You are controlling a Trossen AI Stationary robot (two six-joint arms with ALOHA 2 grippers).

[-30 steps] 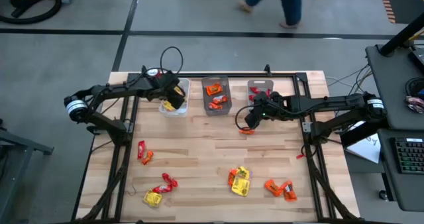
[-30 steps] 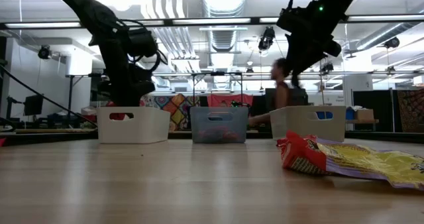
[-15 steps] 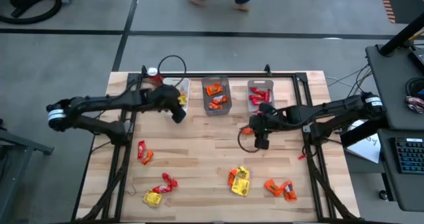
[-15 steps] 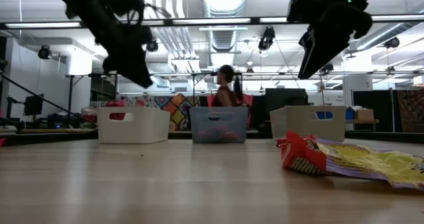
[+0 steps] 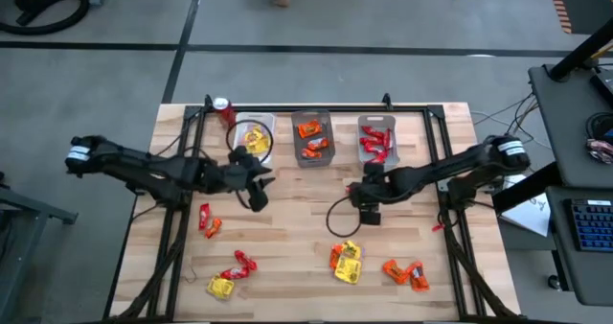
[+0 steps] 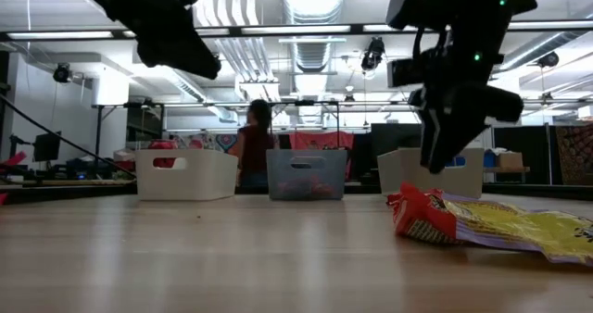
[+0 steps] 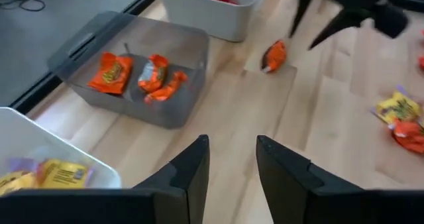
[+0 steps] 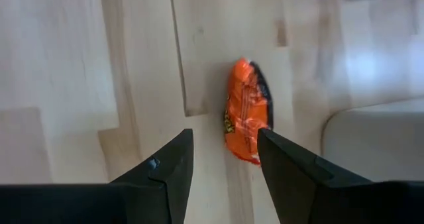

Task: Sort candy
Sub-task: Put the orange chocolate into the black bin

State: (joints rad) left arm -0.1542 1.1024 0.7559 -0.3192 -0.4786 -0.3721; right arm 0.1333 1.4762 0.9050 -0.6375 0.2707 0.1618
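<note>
- We see the right pincer [image 8: 222, 161] hanging over the pale wooden plank worktop [image 5: 287, 219], its two dark fingers parted and empty.
- A small orange wrapped candy packet [image 8: 246, 111] lies flat on the worktop just ahead of those fingers, not touching them, as far as we can tell.
- The left pincer [image 7: 230, 159] hovers near the white, grey and clear rectangular bins [image 5: 312, 138], narrowly parted and holding nothing.
- More wrapped candy packets [image 5: 347, 262] lie scattered along the worktop's near edge.

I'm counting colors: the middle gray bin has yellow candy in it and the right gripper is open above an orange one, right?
Almost. The left wrist view shows the middle gray bin holds orange candy, not yellow. The rest stands: the right gripper is open above an orange candy.
</note>
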